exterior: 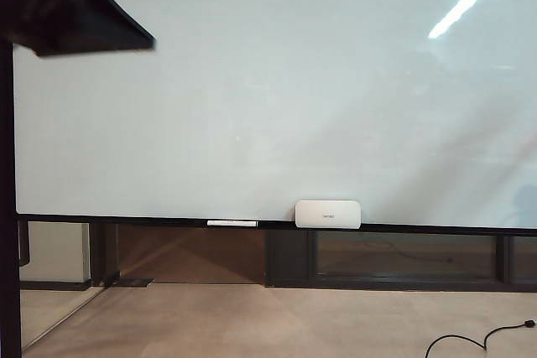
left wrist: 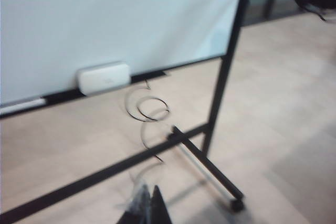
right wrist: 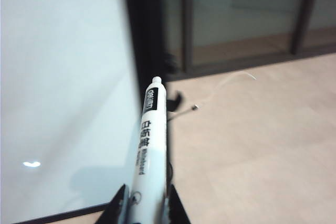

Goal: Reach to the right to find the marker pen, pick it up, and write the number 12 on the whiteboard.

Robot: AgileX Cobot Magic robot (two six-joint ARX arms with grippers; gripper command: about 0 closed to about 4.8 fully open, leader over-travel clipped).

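Observation:
The whiteboard (exterior: pixel 268 81) fills most of the exterior view, and its face shows no strokes, so the number 12 is not yet written. In the right wrist view my right gripper (right wrist: pixel 147 190) is shut on the marker pen (right wrist: pixel 149 140), a white barrel with black print. The pen points away from the jaws beside the board's dark side frame (right wrist: pixel 139 35). My left gripper (left wrist: pixel 149 187) is shut, its dark tips together, above the floor in front of the board's stand. A dark blurred piece of an arm (exterior: pixel 75 6) sits at the exterior view's top left.
On the board's bottom rail stand a white rounded box (exterior: pixel 327 214) and a long thin white bar (exterior: pixel 232 223). The stand's black leg ends in a castor (left wrist: pixel 236 203). A coiled wire (left wrist: pixel 149 111) lies under the rail and a black cable (exterior: pixel 478 339) on the floor.

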